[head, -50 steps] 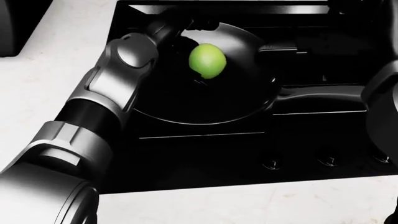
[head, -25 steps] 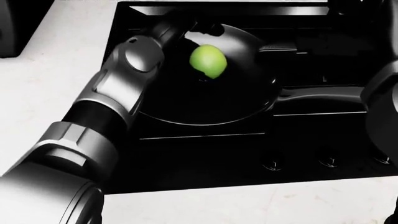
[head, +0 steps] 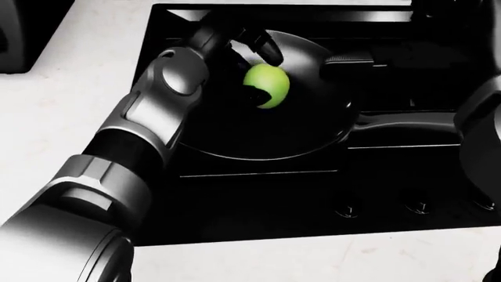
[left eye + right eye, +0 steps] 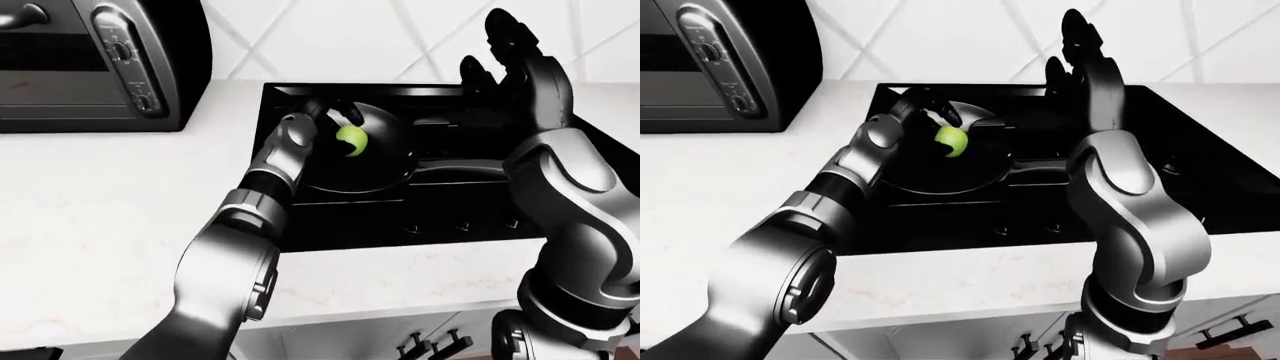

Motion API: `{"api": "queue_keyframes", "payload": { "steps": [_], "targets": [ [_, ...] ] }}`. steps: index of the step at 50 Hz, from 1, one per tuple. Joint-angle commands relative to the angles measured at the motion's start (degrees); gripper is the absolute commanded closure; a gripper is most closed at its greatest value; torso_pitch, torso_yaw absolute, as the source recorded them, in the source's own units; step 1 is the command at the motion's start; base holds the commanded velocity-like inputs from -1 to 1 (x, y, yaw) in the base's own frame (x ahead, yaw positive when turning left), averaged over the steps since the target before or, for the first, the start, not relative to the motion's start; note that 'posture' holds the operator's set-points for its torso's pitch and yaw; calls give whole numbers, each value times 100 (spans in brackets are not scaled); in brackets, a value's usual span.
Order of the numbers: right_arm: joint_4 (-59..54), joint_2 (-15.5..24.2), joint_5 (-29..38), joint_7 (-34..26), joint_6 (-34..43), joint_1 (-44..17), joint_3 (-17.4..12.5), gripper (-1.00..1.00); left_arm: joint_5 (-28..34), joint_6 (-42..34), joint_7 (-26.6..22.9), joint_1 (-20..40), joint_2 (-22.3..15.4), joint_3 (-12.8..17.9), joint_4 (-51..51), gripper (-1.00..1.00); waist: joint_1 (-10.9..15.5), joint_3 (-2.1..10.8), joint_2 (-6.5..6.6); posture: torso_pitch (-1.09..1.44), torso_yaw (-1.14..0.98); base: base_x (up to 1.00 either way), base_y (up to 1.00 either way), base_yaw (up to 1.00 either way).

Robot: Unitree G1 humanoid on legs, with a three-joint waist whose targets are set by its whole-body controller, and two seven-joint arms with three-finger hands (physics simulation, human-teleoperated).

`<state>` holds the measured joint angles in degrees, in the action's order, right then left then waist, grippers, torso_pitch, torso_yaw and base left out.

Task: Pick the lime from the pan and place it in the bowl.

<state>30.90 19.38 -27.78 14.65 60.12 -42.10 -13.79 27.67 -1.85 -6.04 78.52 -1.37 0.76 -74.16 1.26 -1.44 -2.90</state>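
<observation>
The green lime is inside the black pan on the black stove. My left hand reaches in from the lower left. Its dark fingers curl over the top of the lime, and another fingertip presses on the lime's left side, so the hand is shut on it. My right hand is raised to the right of the pan with its fingers spread upright, open and holding nothing. No bowl shows in any view.
The pan's handle points right across the stove. Stove knobs line the stove's lower edge. A dark toaster oven stands at the upper left on the white counter. A tiled wall rises behind the stove.
My left fingers have closed in over and beside the lime. The lime sits a little lower and further right in the head view. The whole picture has shifted slightly, so the camera moved.
</observation>
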Motion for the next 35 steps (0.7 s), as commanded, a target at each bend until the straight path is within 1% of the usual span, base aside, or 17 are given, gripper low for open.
{"api": "queue_keyframes", "payload": {
  "steps": [1, 7, 8, 10, 14, 23, 25, 27, 31, 35],
  "targets": [
    [104, 63, 16, -1, -198, -147, -47, -100, 14, 100, -19, 218, -12, -11, 181, 59, -6, 159, -12, 0, 0, 0, 0, 0],
    [78, 74, 17, -7, -228, -138, -48, -100, 27, 138, -6, 206, -3, 1, 169, 62, -10, 160, -14, 0, 0, 0, 0, 0],
    [65, 74, 22, -10, -244, -134, -46, -100, -4, 117, 10, 241, -15, 32, 183, 79, -9, 160, -14, 0, 0, 0, 0, 0],
    [81, 78, 13, 1, -218, -145, -50, -100, -43, 118, 13, 262, -24, 53, 201, 82, -9, 158, -13, 0, 0, 0, 0, 0],
    [100, 76, 6, 16, -198, -146, -50, -100, -243, 43, -3, 386, -103, 156, 243, 82, -10, 151, -12, 0, 0, 0, 0, 0],
    [108, 95, 12, 25, -184, -141, -62, -100, -520, -62, -89, 638, -226, 178, 357, 81, -12, 125, -6, 0, 0, 0, 0, 0],
    [48, 156, 61, 27, -149, -143, -66, -100, -612, -109, -121, 700, -253, 214, 380, 81, -10, 122, -5, 0, 0, 0, 0, 0],
    [67, 220, 43, 48, -23, -186, -151, -100, -666, -136, -144, 743, -280, 211, 396, 81, -10, 120, -7, 0, 0, 0, 0, 0],
    [12, 383, 100, 49, 206, -184, -208, -100, -885, -269, -209, 880, -321, 286, 491, 80, -2, 113, -19, 0, 0, 0, 0, 0],
    [-8, 519, 269, 25, 435, -199, -198, -100, -1012, -374, -297, 949, -346, 241, 658, 79, 4, 102, -35, 0, 0, 0, 0, 0]
  ]
}}
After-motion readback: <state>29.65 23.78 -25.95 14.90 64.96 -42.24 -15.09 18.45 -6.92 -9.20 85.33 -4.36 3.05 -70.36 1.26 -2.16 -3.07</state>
